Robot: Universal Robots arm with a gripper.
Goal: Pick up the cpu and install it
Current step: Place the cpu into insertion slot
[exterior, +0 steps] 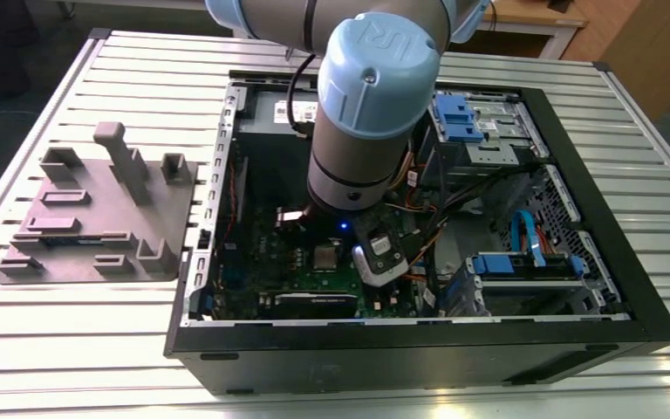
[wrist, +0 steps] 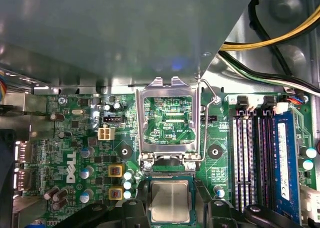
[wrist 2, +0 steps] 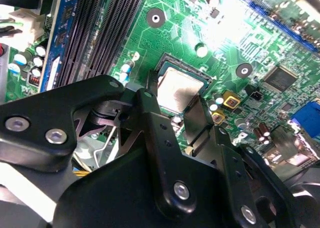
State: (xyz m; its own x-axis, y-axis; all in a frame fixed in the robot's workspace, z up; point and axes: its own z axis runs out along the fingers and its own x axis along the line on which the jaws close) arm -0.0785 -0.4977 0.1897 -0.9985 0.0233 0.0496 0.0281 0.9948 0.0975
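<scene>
Over on the exterior view's left, the grey holder tray [exterior: 91, 236] sits on the counter [exterior: 56, 340]. Moving right, the arm reaches down into the open computer case [exterior: 428, 353]. In the first wrist view, the cpu [wrist: 170, 203] lies flat in the motherboard socket. The end effector [wrist: 170, 188] straddles it, fingers [wrist: 141, 198] apart, one on each side.

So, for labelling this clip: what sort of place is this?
Probably a robotics lab or workshop bench: a slotted aluminium table, an open computer case lying on it, and a robot arm reaching inside.
</scene>
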